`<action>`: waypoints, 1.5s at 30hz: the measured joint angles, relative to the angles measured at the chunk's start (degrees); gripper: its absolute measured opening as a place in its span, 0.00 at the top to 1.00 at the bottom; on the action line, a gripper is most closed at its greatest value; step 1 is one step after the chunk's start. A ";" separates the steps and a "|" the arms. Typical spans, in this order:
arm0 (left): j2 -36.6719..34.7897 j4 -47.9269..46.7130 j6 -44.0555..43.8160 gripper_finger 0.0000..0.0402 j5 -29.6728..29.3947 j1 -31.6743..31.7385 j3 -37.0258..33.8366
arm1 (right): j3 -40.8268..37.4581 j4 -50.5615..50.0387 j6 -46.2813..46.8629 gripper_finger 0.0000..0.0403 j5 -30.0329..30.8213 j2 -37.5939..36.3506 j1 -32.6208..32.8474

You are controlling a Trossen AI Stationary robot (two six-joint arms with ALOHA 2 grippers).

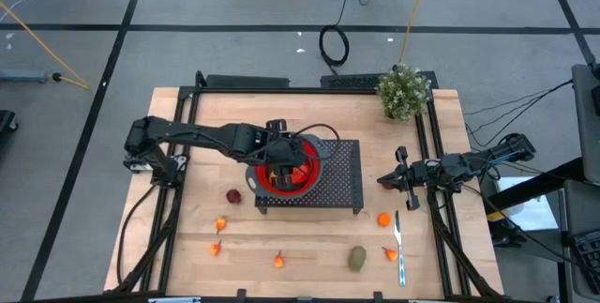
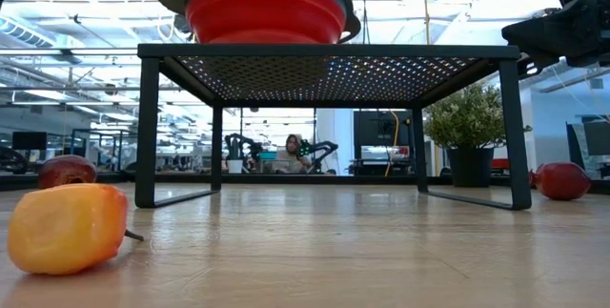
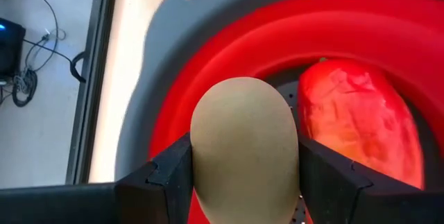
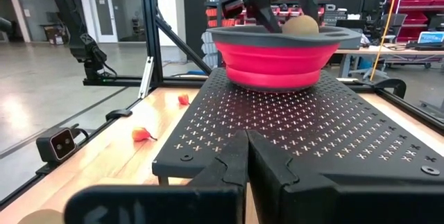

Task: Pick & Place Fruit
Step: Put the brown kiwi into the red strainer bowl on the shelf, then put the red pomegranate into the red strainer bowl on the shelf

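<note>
Brownish-green oval fruit, long axis running along the fingers, sits clamped in the left gripper over the red bowl.

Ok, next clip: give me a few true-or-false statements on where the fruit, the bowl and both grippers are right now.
1. The left gripper holds a brownish oval fruit over the red bowl. True.
2. The red bowl stands on the bare wooden table. False: it stands on the black perforated rack.
3. An orange-red fruit already lies inside the bowl. True.
4. The right gripper carries the dark red round fruit. False: it is shut on nothing, and that fruit lies on the table, left of the rack.
5. The utensil with the light-blue handle lies in the bowl. False: it lies on the table, near the right arm.
</note>
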 joint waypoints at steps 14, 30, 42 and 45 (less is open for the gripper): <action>0.02 0.22 -2.86 0.46 -0.01 0.00 -0.01 | 0.01 0.07 0.00 1.00 0.01 0.00 0.01; -5.00 4.32 -8.24 0.17 0.00 -0.28 -0.04 | 0.02 0.13 0.00 1.00 0.00 0.02 0.02; -15.38 0.88 -33.54 0.30 0.53 -7.11 -0.04 | 0.00 0.15 -0.02 1.00 0.00 0.01 0.01; -16.66 -2.33 -39.58 0.35 2.64 -9.95 -0.04 | 0.01 0.15 0.00 1.00 0.00 0.02 0.01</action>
